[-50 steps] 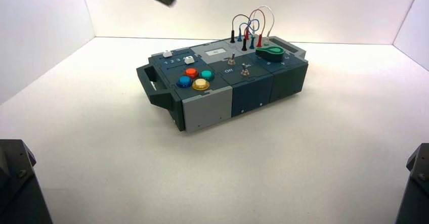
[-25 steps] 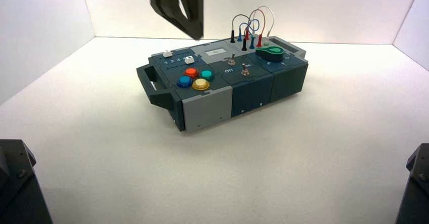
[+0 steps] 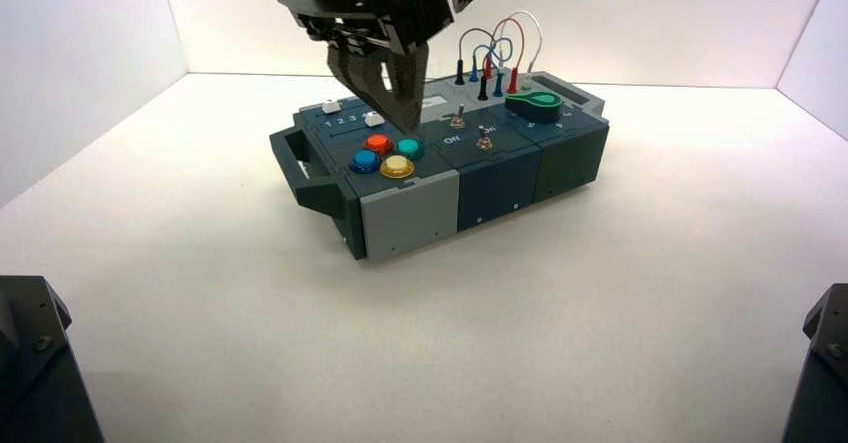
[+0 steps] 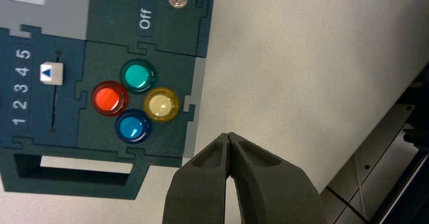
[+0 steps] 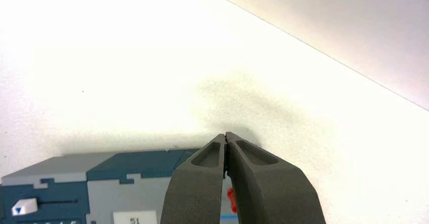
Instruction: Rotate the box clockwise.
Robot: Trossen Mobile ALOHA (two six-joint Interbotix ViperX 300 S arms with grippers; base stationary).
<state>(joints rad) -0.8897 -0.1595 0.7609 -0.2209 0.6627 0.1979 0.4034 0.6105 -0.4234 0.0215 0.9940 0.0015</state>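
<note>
Left wrist view: the left gripper's [image 4: 228, 134] jaws meet, empty, above the box [image 3: 450, 168] in the high view. Right wrist view: the right gripper [image 5: 227, 134], closed on nothing; only this view shows "51".

1. Surface: I observe one broad, flat, whitish table [image 3: 600, 333], smooth in finish. In my right wrist view I record a few tiny dark specks on it.
2. Load: I find one large dark-teal and grey box [image 3: 410, 213] lying flat on the table, panel side up.
3. Placement: In my high view the box sits toward the far side, aslant, its left end nearer the camera than its right.
4. Shading: I note soft shadow on the surface just beside the box in my right wrist view.
</note>
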